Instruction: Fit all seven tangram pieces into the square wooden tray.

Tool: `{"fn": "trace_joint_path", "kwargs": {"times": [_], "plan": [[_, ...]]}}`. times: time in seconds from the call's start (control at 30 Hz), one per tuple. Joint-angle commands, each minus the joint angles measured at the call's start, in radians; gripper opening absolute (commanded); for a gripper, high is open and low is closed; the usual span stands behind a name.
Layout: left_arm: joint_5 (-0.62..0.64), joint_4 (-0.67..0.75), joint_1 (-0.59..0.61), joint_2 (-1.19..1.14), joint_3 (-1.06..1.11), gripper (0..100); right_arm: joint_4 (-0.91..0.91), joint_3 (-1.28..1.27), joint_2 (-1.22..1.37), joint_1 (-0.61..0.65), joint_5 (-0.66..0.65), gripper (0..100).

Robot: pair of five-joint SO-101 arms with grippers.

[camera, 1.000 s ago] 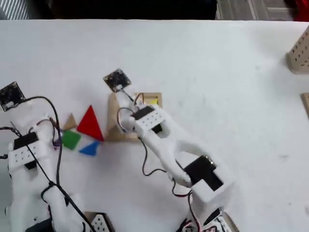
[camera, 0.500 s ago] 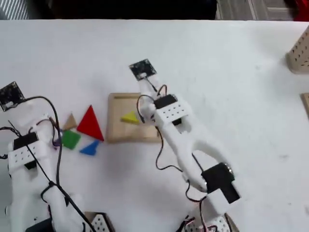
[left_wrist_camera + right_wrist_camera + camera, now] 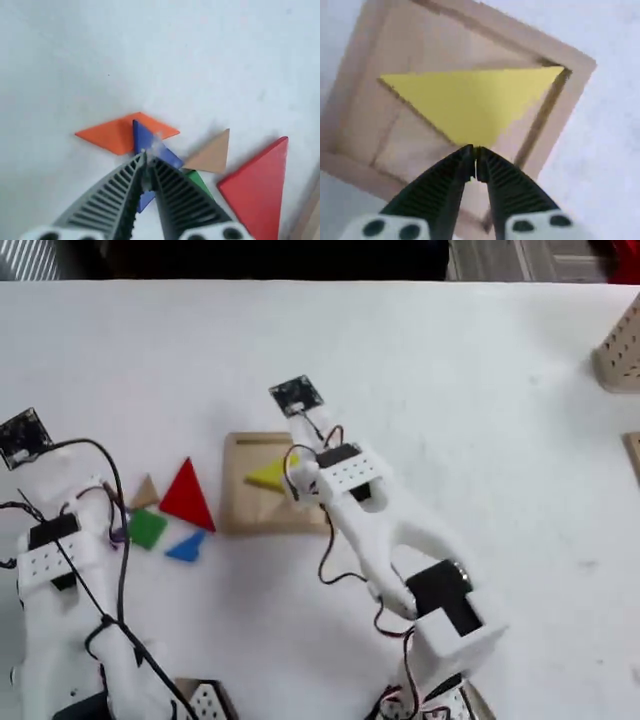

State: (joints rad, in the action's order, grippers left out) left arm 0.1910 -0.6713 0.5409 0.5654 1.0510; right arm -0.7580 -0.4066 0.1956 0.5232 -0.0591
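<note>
white table (image 3: 450,360) bears wooden tray (image 3: 229,490), loose pieces (image 3: 185,496).

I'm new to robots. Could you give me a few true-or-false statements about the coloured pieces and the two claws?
The yellow triangle lies in the wooden tray. True.
The red triangle lies in the tray too. False: it is on the table, outside the tray.
The right gripper is wide open. False: it is shut.
An orange piece lies on the table near the left gripper. True.
</note>
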Motion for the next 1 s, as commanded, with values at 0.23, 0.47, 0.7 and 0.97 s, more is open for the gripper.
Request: {"fn": "trace_joint_path", "kwargs": {"times": [0.23,0.47,0.7,0.97], "plan": [[0.005,0.02,-0.008,-0.002,-0.006,2,0.143,0.069,0.007,0.077,0.002,1.8],[0.005,0.02,-0.024,-0.002,0.0,2,0.216,0.078,0.051,0.062,0.002,1.8],[0.005,0.02,-0.024,0.004,0.006,3,0.05,0.112,-0.031,0.048,0.002,1.8],[0.005,0.02,-0.024,0.004,0.006,3,0.016,0.0,-0.116,0.021,0.002,1.8]]}}
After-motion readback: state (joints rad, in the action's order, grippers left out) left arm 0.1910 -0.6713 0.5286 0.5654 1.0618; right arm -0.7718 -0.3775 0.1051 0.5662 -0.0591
